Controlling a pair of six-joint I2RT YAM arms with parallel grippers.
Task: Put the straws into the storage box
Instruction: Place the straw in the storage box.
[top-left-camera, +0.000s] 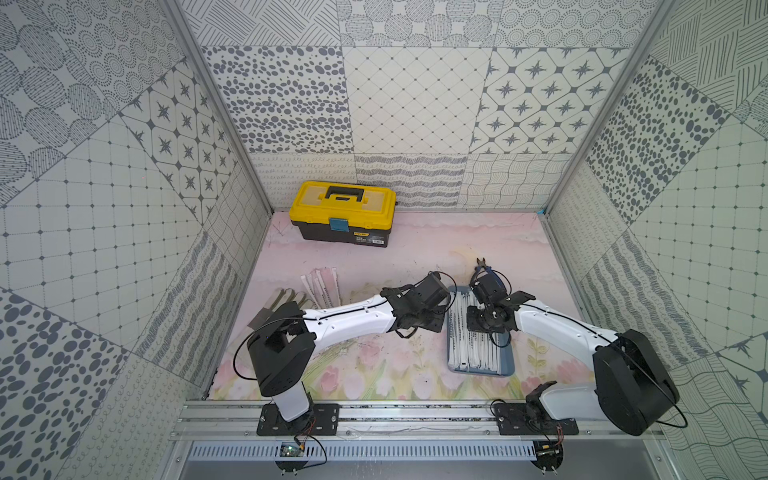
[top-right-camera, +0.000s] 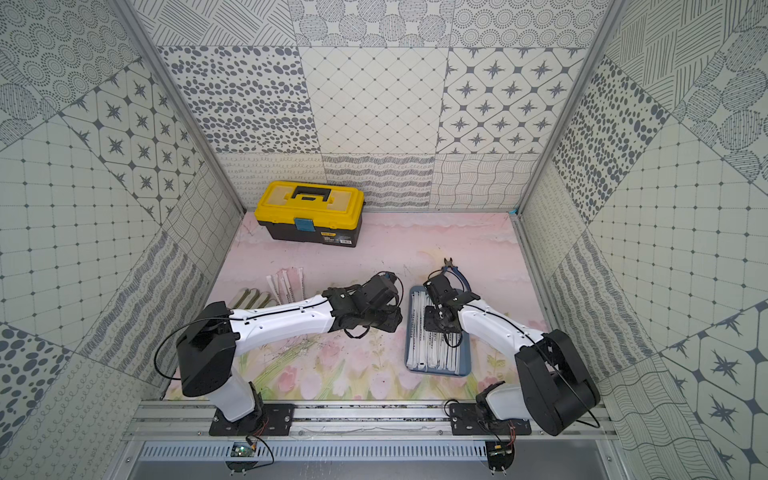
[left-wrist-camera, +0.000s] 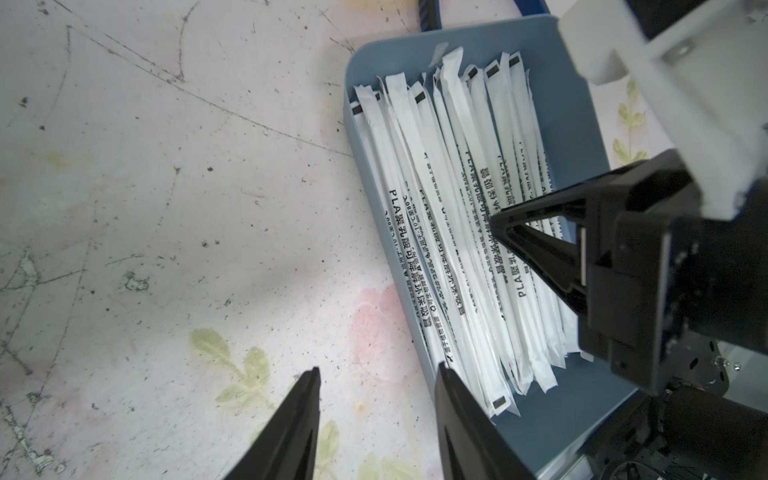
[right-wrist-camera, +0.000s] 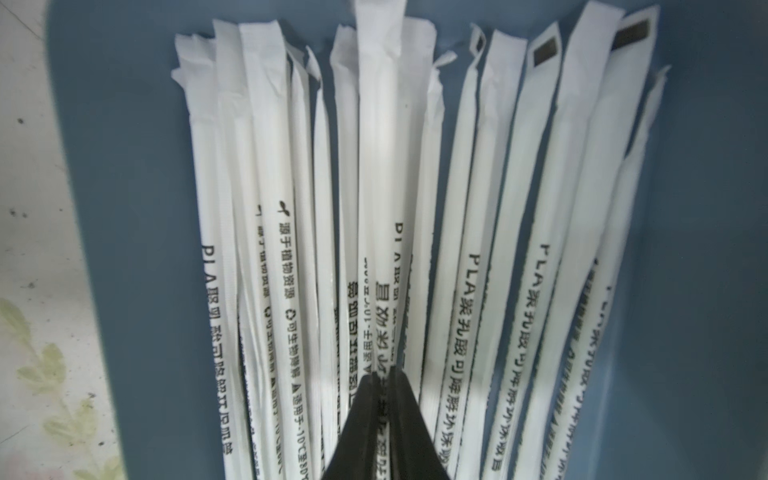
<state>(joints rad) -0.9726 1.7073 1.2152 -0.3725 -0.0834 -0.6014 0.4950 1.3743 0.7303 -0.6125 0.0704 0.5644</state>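
The right gripper pointed down into the storage box, its jaws drawn almost together, with one wrapped straw lying in the narrow slit between the tips. From the wrist view I could not tell whether the jaws pinched that straw or only flanked it.

Around the tips on both sides lay the straws, a dense layer of white paper wrappers with dark print. They ran lengthwise along the box and fanned slightly away from the gripper, with bare blue-grey floor showing to either side of the layer.

Just beside the box, on the side away from the right arm, the left gripper hung with its jaws apart and nothing between them. One fingertip stood over the rim of the box and the other over the table.

Beyond the right gripper, towards the back wall, the blue-handled pliers lay close to the far end of the box. Well past the left gripper, behind its arm, a small fan of loose straws lay on the table. Farthest off, the yellow-lidded toolbox stood against the back wall.
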